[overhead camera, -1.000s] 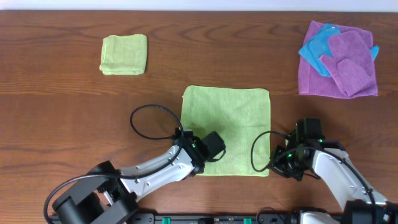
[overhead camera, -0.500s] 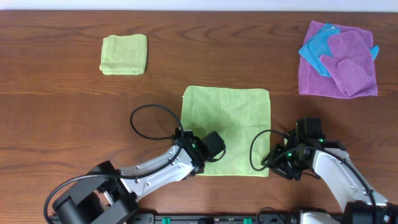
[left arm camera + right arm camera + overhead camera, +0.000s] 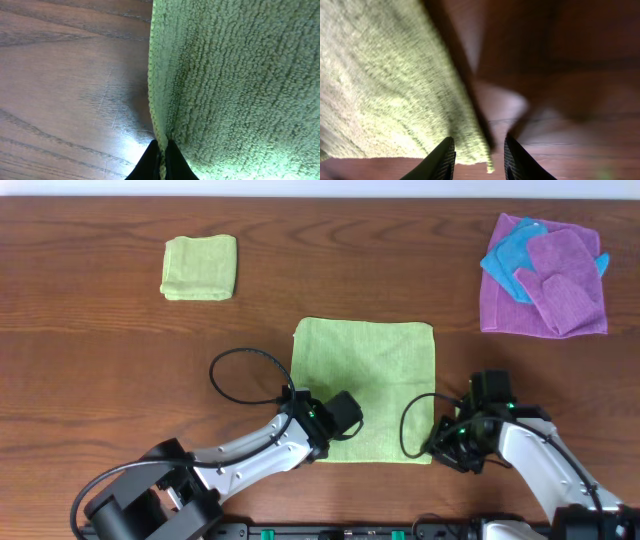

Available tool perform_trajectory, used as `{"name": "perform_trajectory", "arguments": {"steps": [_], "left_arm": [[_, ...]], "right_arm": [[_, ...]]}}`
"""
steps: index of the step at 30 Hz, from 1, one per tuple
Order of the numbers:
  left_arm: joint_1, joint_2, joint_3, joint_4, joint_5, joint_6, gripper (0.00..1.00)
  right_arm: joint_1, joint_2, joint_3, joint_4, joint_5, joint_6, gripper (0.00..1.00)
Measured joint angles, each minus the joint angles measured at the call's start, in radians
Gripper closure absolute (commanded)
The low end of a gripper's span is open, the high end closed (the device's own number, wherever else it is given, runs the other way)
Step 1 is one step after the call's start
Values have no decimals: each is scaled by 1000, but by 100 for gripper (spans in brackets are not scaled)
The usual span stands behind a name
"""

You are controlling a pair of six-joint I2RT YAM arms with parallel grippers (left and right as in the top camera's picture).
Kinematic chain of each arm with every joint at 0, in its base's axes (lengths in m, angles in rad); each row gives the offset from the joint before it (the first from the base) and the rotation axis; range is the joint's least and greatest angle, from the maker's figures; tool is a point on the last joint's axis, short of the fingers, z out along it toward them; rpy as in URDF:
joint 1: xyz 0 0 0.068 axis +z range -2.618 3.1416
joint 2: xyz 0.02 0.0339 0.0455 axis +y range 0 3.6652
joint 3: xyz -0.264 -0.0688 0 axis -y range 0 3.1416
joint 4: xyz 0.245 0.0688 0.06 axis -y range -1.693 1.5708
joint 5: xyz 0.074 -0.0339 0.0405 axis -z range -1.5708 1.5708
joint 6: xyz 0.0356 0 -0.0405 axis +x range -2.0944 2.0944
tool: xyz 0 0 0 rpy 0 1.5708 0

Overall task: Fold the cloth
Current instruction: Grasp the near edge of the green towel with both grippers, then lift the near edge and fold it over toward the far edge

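Dark brown wood-grain tabletop [image 3: 100,360], glossy, with glare patch in left wrist view. Pale strip [image 3: 320,188] beyond far edge; nothing more of room visible. Yellow-green cloth [image 3: 365,380] lies flat and square, mid-tabletop toward near side. On its near-left hem, left gripper [image 3: 161,156] pressed together, pinching edge. At near-right corner, right gripper [image 3: 477,156] spread, fingers straddling corner. Folded pale green wad [image 3: 199,268] far left. Rumpled purple cloth [image 3: 545,295] far right, blue cloth [image 3: 510,260] touching it.
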Motion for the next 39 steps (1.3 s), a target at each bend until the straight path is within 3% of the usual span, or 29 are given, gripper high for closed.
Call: {"name": "perform_trajectory", "arguments": {"steps": [3,5,7,11,19,26,39], "left_arm": [[0,0,0,0,0,0,94],[0,0,0,0,0,0,94],[0,0,0,0,0,0,94],[0,0,0,1,0,0,94],[0,0,0,-7,2,1,94],[0,-22,3,-31,40,39,94],[52,-58,42,-50,66,58,94]], "right_arm": [[43,0,0,13,4,13,68],[56,0,1,19,5,18,77],[61,1,-1,23,10,29,80],[65,3,-5,24,21,38,99],[66,3,-6,14,22,48,99],[66,15,37,-111,68,47,98],[66,15,82,-129,93,47,96]]}}
